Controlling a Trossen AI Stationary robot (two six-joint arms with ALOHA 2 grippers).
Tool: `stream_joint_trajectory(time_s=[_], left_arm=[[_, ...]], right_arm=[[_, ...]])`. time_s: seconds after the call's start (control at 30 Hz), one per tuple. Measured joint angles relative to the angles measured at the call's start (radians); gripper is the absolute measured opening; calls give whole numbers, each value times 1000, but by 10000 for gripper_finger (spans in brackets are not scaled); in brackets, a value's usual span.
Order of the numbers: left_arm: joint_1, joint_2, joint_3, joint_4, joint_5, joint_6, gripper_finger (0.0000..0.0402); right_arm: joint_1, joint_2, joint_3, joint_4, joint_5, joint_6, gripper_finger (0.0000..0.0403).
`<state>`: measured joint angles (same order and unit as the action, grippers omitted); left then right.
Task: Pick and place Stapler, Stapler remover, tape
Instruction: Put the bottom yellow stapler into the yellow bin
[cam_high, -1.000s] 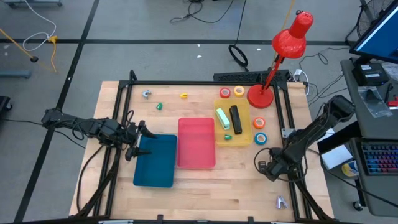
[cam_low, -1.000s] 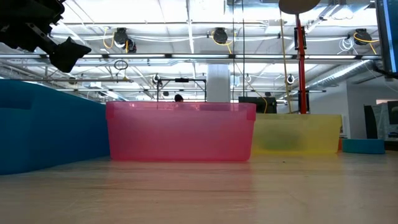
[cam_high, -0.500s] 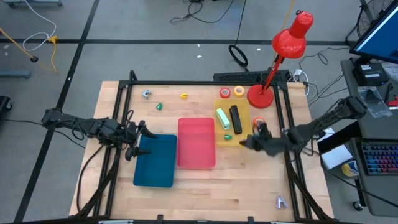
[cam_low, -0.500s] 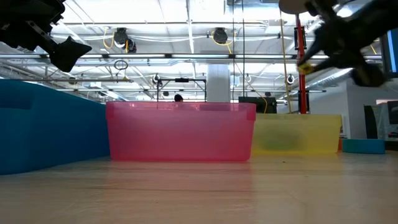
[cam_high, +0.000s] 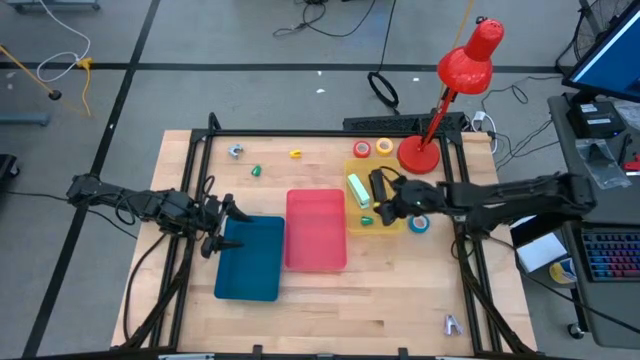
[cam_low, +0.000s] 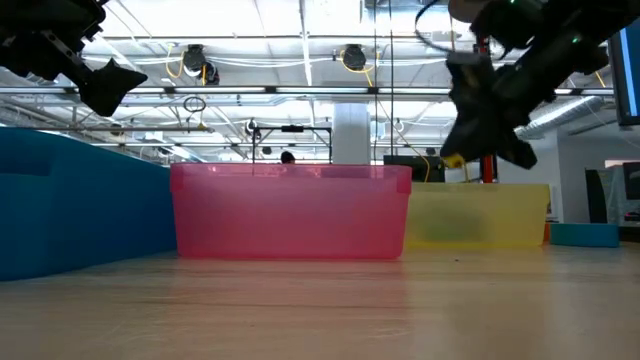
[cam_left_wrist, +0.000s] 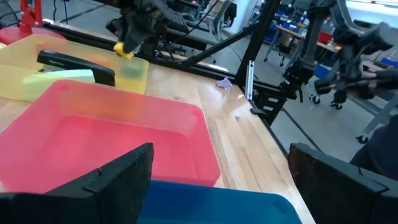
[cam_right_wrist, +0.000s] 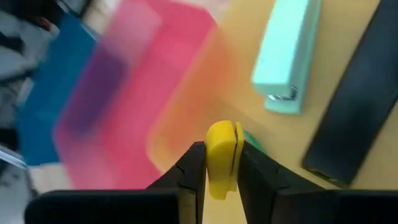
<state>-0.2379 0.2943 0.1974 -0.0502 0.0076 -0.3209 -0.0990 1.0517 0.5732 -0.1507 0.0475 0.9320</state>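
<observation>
My right gripper (cam_high: 386, 208) hangs over the yellow tray (cam_high: 391, 229), shut on a small yellow piece (cam_right_wrist: 221, 152) that looks like a staple remover. The tray holds a mint-green stapler (cam_high: 357, 190), a black stapler (cam_high: 379, 190) and a small green piece (cam_high: 366, 218). A red tape roll (cam_high: 361, 150) and a yellow one (cam_high: 384, 148) lie by the tray's far end, and a blue roll (cam_high: 419, 225) lies at its right. My left gripper (cam_high: 216, 226) is open and empty over the blue tray's (cam_high: 250, 265) far left corner. My right gripper pinches the yellow piece between its two fingers, by its lower part (cam_right_wrist: 219, 180). The rounded end stands out past the fingertips (cam_right_wrist: 191, 163). The piece is lifted clear above the yellow tray; it also shows in the low view (cam_low: 452, 160).
A pink tray (cam_high: 316, 230) stands between the blue and yellow trays. A red lamp's base (cam_high: 419, 154) stands at the far right. Small pieces lie at the far left: grey (cam_high: 235, 150), green (cam_high: 256, 171), yellow (cam_high: 296, 154). Another grey piece (cam_high: 452, 323) lies near the right front.
My right gripper has risen from the table's right near part and swung toward the far left, carrying the yellow piece. It now hangs over the yellow tray, with its arm stretched out level.
</observation>
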Motion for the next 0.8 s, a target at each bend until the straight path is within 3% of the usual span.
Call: stream_joint_trajectory(time_s=[0.37,0.8], left_arm=[[0,0,0,0,-6,-33,365],[0,0,0,2,-9,-59,365]], right_arm=[[-85,76,0,-156,-179,-187,59],[-85,75,2,-242,-200,-350,59]])
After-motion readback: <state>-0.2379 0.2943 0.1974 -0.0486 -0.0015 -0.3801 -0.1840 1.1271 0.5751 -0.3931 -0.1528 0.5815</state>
